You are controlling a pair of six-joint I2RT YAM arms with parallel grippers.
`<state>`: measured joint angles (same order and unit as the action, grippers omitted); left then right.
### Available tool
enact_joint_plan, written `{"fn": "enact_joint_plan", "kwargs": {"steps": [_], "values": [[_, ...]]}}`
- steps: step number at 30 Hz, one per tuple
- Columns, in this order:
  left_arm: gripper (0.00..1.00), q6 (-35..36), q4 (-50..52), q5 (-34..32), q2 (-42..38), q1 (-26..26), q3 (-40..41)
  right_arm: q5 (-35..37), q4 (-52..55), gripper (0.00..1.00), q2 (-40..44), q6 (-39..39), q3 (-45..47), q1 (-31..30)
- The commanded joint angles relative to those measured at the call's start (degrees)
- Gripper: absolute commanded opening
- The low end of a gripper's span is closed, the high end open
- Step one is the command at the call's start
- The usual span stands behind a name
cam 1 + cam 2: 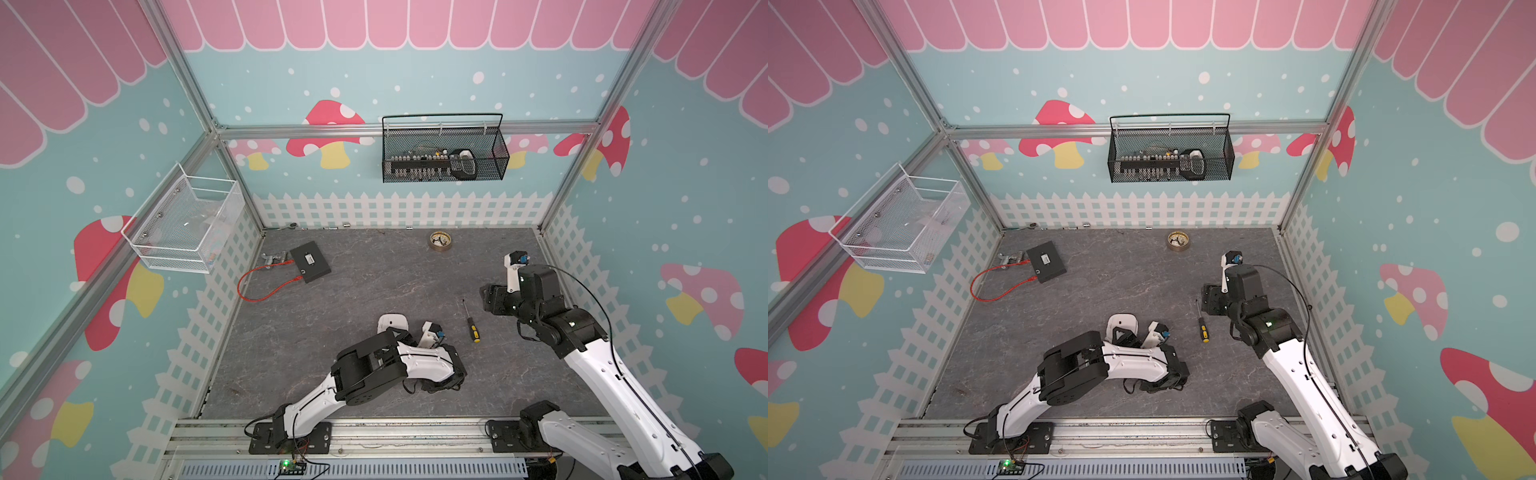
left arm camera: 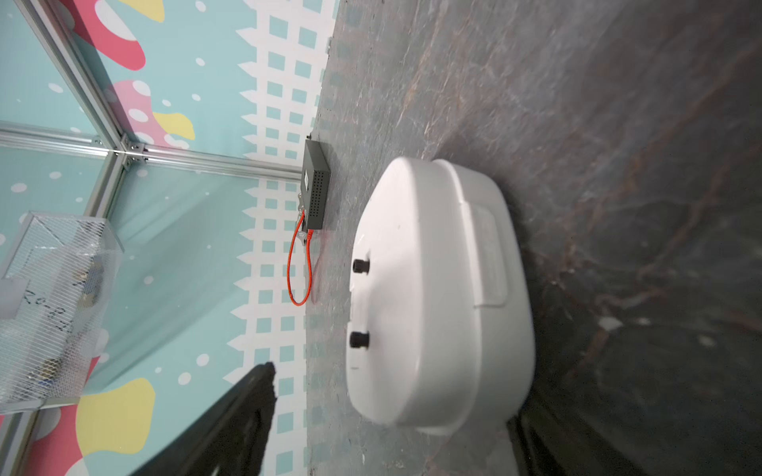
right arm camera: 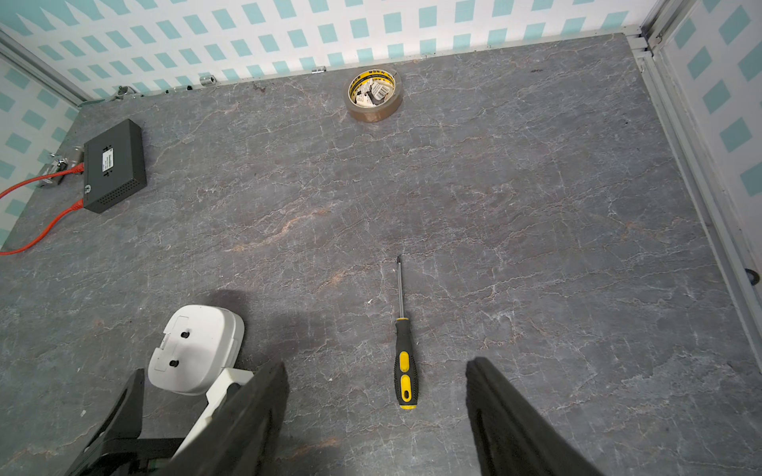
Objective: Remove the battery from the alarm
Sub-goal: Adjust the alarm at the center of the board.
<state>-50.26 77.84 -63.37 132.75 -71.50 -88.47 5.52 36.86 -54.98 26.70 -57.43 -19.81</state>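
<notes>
- Screwdriver [image 1: 471, 324] lies at 3 o'clock of the alarm [image 1: 392, 322]; tape roll [image 1: 440, 241] at 1 o'clock.
- Alarm lies back-up at the spread left pincer's [image 2: 393, 393] tips.
- Right pincer [image 3: 377, 364] spread, empty.

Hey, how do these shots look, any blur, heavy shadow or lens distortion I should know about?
Left wrist view: the alarm looms close, its near end soft, and the table beside it falls dark. Right wrist view: sharp, screwdriver crisp, one soft shadow by the alarm. In both top views: even light, a wide-angle lens splaying the frame posts outward.
</notes>
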Motion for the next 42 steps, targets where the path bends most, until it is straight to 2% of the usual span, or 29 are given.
{"fn": "enact_joint_plan", "kwargs": {"steps": [1, 4, 8, 11, 13, 15, 17, 18, 19, 20, 21, 22, 24, 25, 28, 32, 37, 42], "values": [[0.97, 1.34, -5.11, 6.86, -0.89, -1.44, -0.60, -0.35, 0.40, 0.75, 0.05, -0.86, -0.23, 0.61], [0.99, 3.24, -6.43, 8.97, -3.33, -2.53, -1.25, -0.64, 0.40, 0.76, 0.36, -0.86, -0.62, 0.72], [0.99, 9.46, -13.25, 15.51, -10.21, -3.69, -0.17, -1.34, 0.80, 0.77, 0.23, -0.95, -1.69, 0.78], [0.99, 11.44, -16.53, 20.24, -16.04, -4.01, 0.67, -2.45, 1.15, 0.77, 0.16, -0.86, -2.41, 0.76], [0.98, 12.05, -18.59, 21.42, -21.48, -3.15, 1.98, -4.20, 1.17, 0.77, 0.31, -0.41, -2.29, 0.77], [0.94, 13.56, -21.44, 23.57, -27.87, 0.56, 3.61, -8.32, 0.43, 0.73, 0.48, 0.75, -0.80, 0.77], [0.82, 17.91, -28.31, 26.74, -35.84, 7.95, 7.26, -16.45, -4.02, 0.61, 1.22, 3.56, 4.24, 0.53], [0.76, 20.07, -32.20, 29.48, -38.70, 12.15, 9.06, -19.84, -6.84, 0.51, 1.48, 5.22, 6.93, 0.17], [0.68, 22.57, -36.43, 33.44, -41.30, 17.19, 10.89, -22.68, -10.05, 0.37, 1.58, 7.50, 10.74, -1.21], [0.61, 24.22, -39.44, 36.11, -42.64, 20.48, 12.12, -23.67, -12.25, 0.31, 1.41, 9.22, 13.05, -2.60], [0.49, 26.28, -43.44, 39.65, -43.59, 25.42, 13.48, -24.32, -15.38, 0.21, 0.84, 11.81, 16.19, -5.80], [0.40, 27.35, -45.39, 42.09, -43.40, 28.51, 13.71, -24.34, -17.87, 0.15, 0.09, 13.73, 17.94, -8.50], [0.11, 29.01, -47.94, 46.33, -40.36, 33.28, 12.02, -24.09, -22.63, 0.06, -2.38, 16.89, 20.61, -14.20], [0.00, 29.81, -48.93, 48.28, -38.42, 34.82, 10.84, -23.61, -25.01, 0.03, -4.65, 18.58, 21.26, -17.50], [0.00, 30.52, -52.34, 54.19, -32.58, 38.10, 8.19, -22.60, -30.60, 0.00, -11.24, 21.54, 21.44, -24.54], [0.00, 30.49, -55.05, 61.72, -25.66, 40.78, 5.51, -22.96, -37.27, 0.00, -20.66, 23.75, 20.58, -30.27], [0.00, 30.09, -56.68, 66.83, -19.79, 42.45, 6.06, -23.93, -44.38, 0.00, -31.98, 25.46, 18.10, -32.38], [0.00, 28.95, -59.59, 71.07, -18.84, 43.01, 10.98, -23.23, -46.86, 0.00, -40.42, 25.66, 13.57, -32.57]]}}
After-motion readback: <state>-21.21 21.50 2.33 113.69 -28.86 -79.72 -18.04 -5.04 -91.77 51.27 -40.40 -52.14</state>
